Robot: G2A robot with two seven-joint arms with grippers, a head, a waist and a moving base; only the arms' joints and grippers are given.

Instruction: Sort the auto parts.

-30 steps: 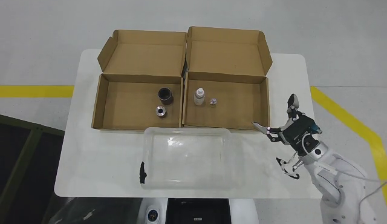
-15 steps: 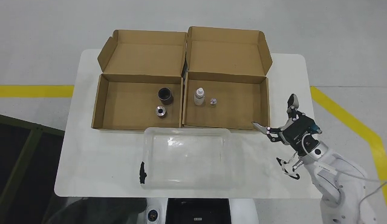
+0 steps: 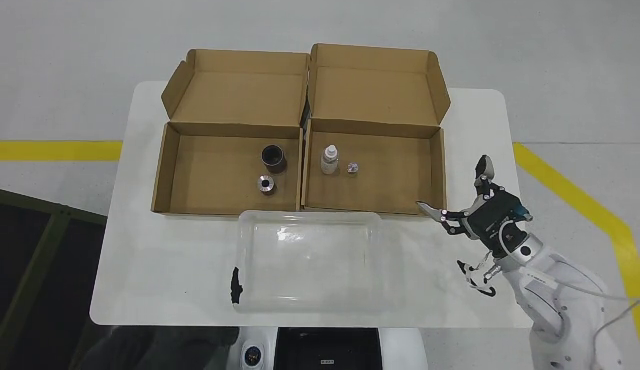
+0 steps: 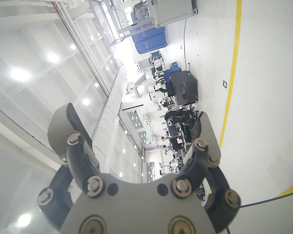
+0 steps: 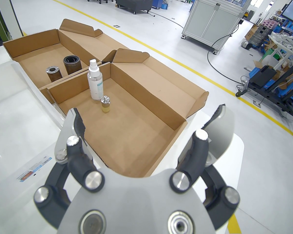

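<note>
So we're hovering our right pincer [image 3: 452, 185], spread empty, at 4 o'clock on the surface [image 3: 480, 120]; our left pincer [image 4: 136, 113] is spread too.

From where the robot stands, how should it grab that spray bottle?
Probably by the round clear body of the spray bottle, just below its white head, coming down from above. It stands upright, and the box walls block a sideways reach. Keep clear of the small metal fitting close beside it.
</note>
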